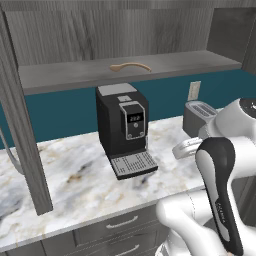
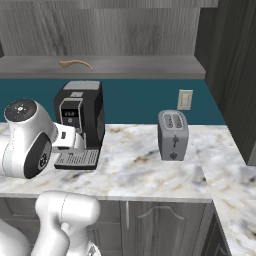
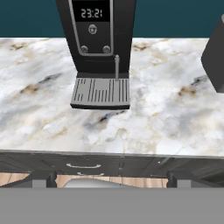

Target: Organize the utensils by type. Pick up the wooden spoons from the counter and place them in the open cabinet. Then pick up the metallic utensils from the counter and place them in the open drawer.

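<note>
Two end effector fingertips (image 3: 43,178) wide apart, empty

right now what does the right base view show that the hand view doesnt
Right base view alone: the open cabinet shelf with a wooden spoon lying on it, the whole toaster standing on the counter, and a wall outlet above it.

Hand view alone: the clock display on the coffee machine readable close up, and the two fingers, set wide apart, at the bottom edge.

Both: the black coffee machine with its drip tray, the marble counter, the teal wall and the drawer fronts below.
</note>
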